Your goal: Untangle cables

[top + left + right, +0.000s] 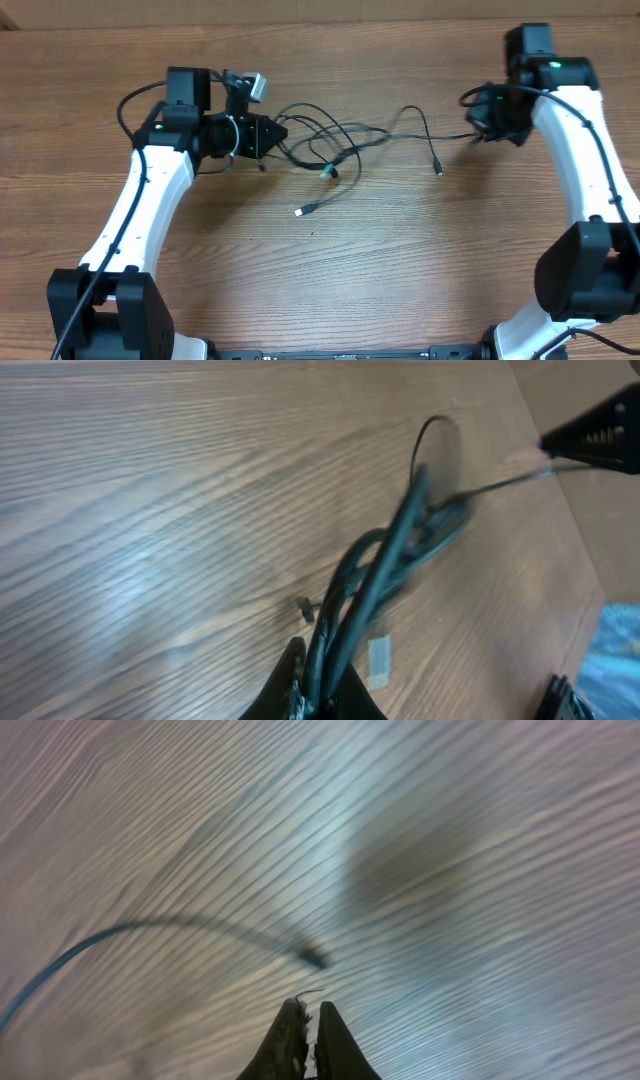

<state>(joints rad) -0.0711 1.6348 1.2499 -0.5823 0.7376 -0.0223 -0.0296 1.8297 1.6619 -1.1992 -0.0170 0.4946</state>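
Pinching cables [335, 150], left gripper [283, 132] at tangle, right gripper [472, 133] empty near 1 strand

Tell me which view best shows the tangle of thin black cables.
Overhead: the thin black cables show whole, loops and plug ends spread across the wooden table. Left wrist shows blurred strands close up; right wrist, one blurred strand.
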